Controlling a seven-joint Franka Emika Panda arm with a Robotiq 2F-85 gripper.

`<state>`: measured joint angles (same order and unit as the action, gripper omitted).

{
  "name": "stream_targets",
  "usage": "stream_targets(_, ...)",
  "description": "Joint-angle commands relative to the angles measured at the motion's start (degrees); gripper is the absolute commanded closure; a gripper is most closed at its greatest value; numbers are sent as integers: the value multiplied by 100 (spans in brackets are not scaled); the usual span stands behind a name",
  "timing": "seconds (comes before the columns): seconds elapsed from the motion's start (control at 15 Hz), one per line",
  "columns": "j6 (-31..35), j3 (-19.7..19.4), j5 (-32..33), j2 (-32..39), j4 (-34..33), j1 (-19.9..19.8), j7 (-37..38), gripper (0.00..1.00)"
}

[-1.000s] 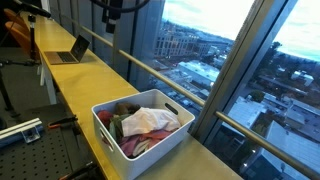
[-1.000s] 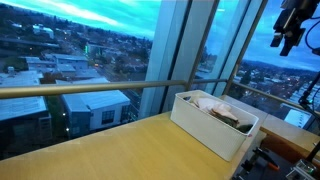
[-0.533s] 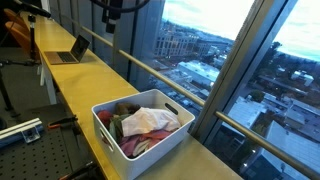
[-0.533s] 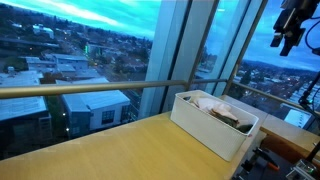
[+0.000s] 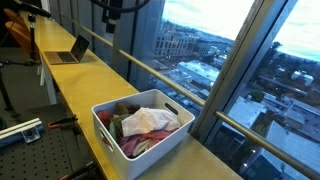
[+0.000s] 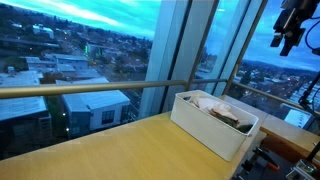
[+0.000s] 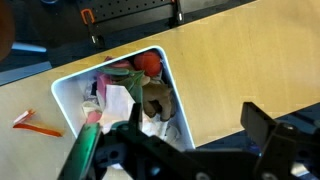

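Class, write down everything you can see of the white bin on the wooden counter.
The white bin is a rectangular, plastic-looking tub with rounded corners and a handle cutout in an end wall. It stands upright and open on the yellowish wooden counter beside the window, heaped with crumpled cloths, white, red and green. Outside, only the counter touches it.

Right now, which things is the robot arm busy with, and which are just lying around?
Busy with:
- nothing: gripper open, hanging high above the bin

Just lying around:
- white bin
- white cloth on top of the mixed things inside it
- laptop, far along the counter
- small orange thing beside the bin
- wooden counter under it all
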<state>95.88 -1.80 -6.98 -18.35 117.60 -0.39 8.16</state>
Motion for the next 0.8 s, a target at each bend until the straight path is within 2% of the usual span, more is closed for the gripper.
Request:
stream_targets(0.0,-14,46,-13,6,-13,-57,-14,0)
stream_targets(0.73,40,83,-35,128,-109,-5,-76,0)
